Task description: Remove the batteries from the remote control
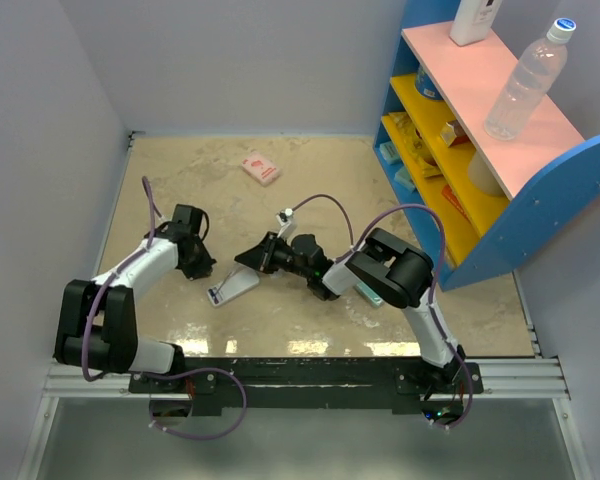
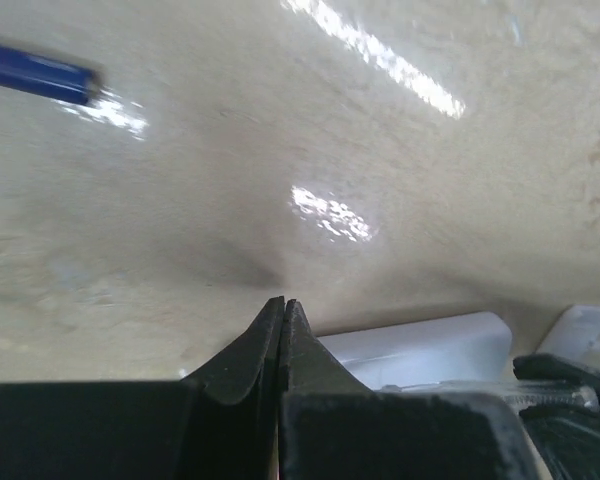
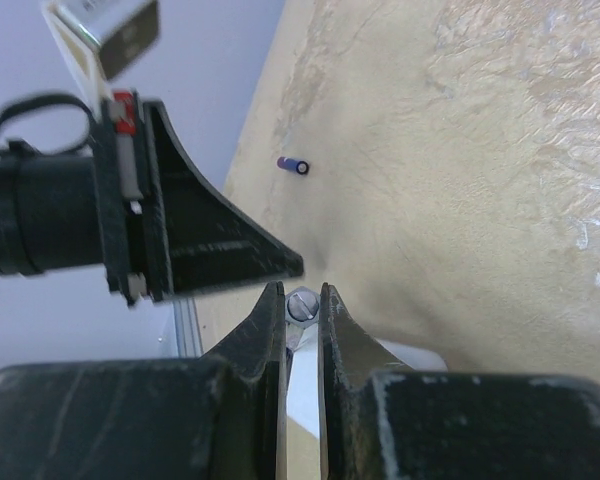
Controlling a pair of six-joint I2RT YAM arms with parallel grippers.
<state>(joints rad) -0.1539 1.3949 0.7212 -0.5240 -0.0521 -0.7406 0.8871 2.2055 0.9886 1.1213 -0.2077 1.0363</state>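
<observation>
Pinching a thin rod-like thing in the near-closed right gripper at the remote control left of centre, with the left gripper shut empty and one blue battery already out.

In the overhead view the right arm covers most of a teal flat box. The right gripper is next to the far end of the remote control. The shelf on the right runs off the picture's edges, as does a white container on top of it. The things on its yellow levels are too small to tell.

From the left wrist, a blue battery is blurred and clipped by the edge.

Between the right gripper's fingertips sits a thin silvery rod-like thing. What it is cannot be told.
</observation>
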